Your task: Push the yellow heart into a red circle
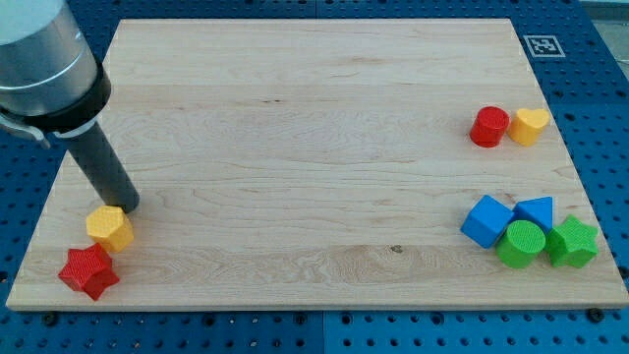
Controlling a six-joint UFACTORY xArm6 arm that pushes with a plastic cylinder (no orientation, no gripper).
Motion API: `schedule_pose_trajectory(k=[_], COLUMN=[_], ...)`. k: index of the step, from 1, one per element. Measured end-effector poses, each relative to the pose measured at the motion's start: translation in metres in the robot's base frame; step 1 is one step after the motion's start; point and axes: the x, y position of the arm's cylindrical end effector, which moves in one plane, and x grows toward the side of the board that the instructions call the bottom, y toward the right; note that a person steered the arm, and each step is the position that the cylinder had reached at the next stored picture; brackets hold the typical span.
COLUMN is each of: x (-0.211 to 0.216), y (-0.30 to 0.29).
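**Yellow heart beside red circle, far from my tip**

The wooden board (pixel 295 128) spans the view. My rod (pixel 98 162) comes down from the view's top left; my tip (pixel 128 208) holds nothing and stands just above a yellow hexagon (pixel 110 228), touching or nearly so. A red star (pixel 87 272) lies just below that. Far to my tip's right and higher, the yellow heart (pixel 531 126) sits against the red circle (pixel 488 127). Well right and slightly lower cluster a blue cube (pixel 487 220), blue block (pixel 537 210), green star (pixel 573 242) and green cylinder (pixel 522 244).

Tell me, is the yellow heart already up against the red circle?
Yes, apparently: the yellow heart sits right beside the red circle, no gap visible. My tip is far away.
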Motion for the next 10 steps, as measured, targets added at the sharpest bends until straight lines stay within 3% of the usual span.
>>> schedule_pose_trajectory(k=[1,2,4,5,7,8,10], x=[-0.011,-0.064,-0.17,-0.203,-0.186,-0.186,-0.147], y=[0.013,0.054,0.186,0.263,0.415,0.418,0.474])
